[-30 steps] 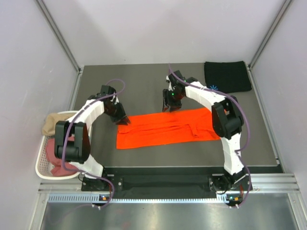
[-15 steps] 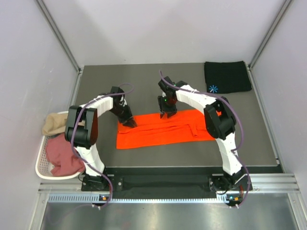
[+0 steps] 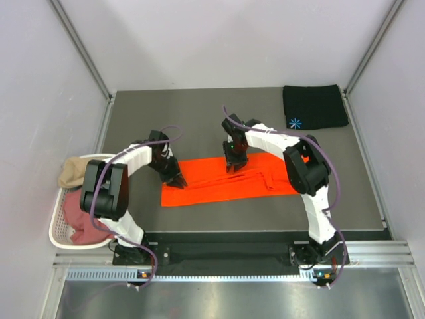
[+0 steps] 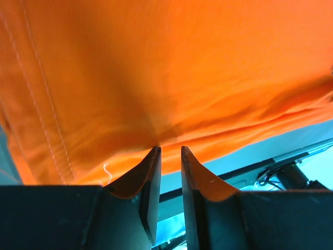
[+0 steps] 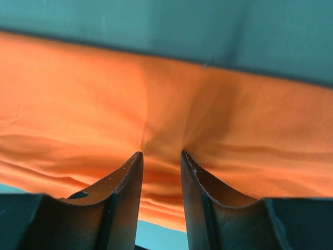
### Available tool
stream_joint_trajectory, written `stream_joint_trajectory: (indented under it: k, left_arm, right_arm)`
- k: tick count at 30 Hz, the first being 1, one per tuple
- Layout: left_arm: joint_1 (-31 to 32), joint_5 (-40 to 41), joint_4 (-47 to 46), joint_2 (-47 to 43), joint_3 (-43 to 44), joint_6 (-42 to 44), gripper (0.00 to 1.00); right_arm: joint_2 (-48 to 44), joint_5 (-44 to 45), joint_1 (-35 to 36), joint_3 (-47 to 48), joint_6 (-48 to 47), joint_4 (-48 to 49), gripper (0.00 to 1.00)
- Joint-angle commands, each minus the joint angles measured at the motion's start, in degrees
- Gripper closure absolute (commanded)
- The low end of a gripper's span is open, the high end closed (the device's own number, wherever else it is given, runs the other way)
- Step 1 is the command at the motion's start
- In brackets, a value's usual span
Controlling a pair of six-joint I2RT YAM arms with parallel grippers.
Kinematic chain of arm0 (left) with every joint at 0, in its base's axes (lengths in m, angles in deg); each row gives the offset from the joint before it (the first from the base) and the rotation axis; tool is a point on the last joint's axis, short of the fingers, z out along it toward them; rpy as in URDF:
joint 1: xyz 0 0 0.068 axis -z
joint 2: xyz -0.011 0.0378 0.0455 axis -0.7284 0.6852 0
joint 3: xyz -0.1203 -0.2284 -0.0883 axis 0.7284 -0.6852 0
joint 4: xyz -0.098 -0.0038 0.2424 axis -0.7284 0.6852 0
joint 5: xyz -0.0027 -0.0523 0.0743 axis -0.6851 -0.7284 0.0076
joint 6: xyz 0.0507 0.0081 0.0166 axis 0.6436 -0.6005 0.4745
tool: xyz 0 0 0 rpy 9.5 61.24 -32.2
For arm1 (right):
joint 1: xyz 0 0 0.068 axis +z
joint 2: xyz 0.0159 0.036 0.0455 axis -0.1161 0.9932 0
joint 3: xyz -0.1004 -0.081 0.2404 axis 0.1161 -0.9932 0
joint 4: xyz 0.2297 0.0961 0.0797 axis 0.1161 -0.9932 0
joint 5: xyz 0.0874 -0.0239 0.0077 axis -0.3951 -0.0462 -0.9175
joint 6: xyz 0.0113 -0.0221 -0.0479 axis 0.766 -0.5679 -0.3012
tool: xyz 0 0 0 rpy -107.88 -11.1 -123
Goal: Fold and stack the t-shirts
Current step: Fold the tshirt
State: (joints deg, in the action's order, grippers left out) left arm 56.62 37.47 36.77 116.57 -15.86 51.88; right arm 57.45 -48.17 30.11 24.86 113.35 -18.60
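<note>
**Orange shirt under both grippers**

Top view: the orange t-shirt (image 3: 226, 185) lies on the dark grey table (image 3: 199, 119) as a long folded band. Its long axis runs left to right, with the right end slightly farther from the arm bases. The left gripper (image 3: 178, 181) sits near its left end, midway between the far and near edges, and the right gripper (image 3: 234, 165) in from the far edge near the middle. A folded black t-shirt (image 3: 315, 106) lies at the far-right corner, well apart. A white basket (image 3: 56, 226) at the table's left edge holds tan and pink cloth. Pale walls close in the table.

Left wrist: the left gripper (image 4: 170, 150) is narrow, and the orange t-shirt (image 4: 182, 67) lies beneath its parted tips, not pinched.

Right wrist: the right gripper (image 5: 161, 154) is narrow, its tips pressed into the orange t-shirt (image 5: 78, 104), which puckers between them. I cannot tell whether it is clamped.
</note>
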Motion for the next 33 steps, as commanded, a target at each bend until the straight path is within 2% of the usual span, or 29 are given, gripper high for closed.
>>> stream_joint_trajectory:
  k: [1, 14, 26, 31, 33]
  left_arm:
    - [0.2, -0.4, -0.4, -4.2, -1.8, 0.6, 0.73]
    - [0.2, 2.9, 1.2, -5.2, 2.2, 0.3, 0.73]
    - [-0.9, 4.6, 0.3, 1.9, 3.4, -2.6, 0.73]
    - [-1.2, 9.6, 2.5, 3.2, 3.4, -3.8, 0.74]
    - [-1.6, 13.0, 4.9, 4.3, 3.9, -3.9, 0.77]
  right_arm:
    - [-5.2, -1.2, 1.6, -2.6, -0.8, -0.3, 0.65]
    - [-14.7, -3.5, 2.0, -14.0, -1.7, -0.5, 0.64]
    - [-15.6, 1.2, -0.8, -12.7, -1.3, -0.5, 0.63]
    - [-15.7, 1.7, -3.5, -11.9, -2.6, -0.7, 0.64]
    - [-15.4, 1.5, -4.6, -11.4, -2.9, -0.9, 0.63]
